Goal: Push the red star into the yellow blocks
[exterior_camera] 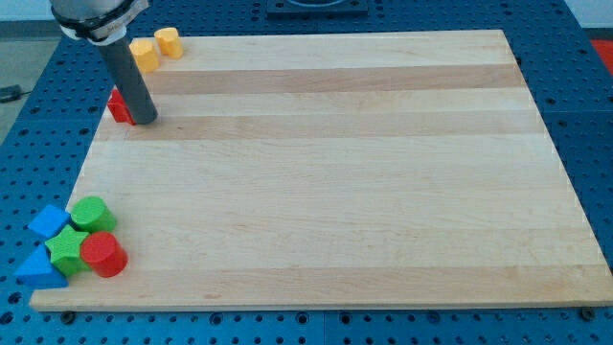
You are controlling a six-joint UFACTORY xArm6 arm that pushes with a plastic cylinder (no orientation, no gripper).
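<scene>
The red star lies near the board's top left edge, partly hidden behind my rod. My tip rests on the board touching the star's right side. Two yellow blocks sit at the top left corner: a yellow star-like block and a yellow cylinder, side by side, above and slightly right of the red star, apart from it.
A cluster sits at the bottom left corner: a green cylinder, a green star, a red cylinder, a blue block and a blue triangle. The wooden board lies on a blue perforated table.
</scene>
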